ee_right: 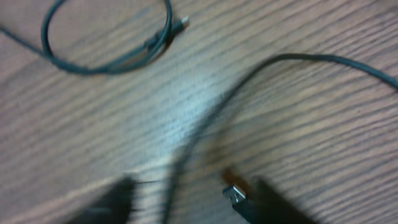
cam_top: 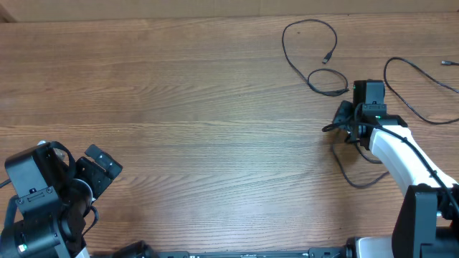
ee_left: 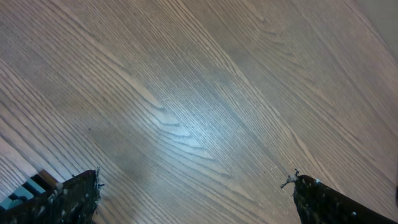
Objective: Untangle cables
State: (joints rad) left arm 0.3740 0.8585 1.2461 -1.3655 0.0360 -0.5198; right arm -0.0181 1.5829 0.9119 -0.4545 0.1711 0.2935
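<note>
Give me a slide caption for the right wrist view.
Open right gripper over a black cable and a plug; looped cable beyond.

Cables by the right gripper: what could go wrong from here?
1. A cable runs through the open right gripper. If it closes now, it might grab the wrong spot or drag the cable along.
2. A plug lies right by the gripper and could get pinched.
3. The looped cable lies close by, so pulling that way might tangle the two.
</note>
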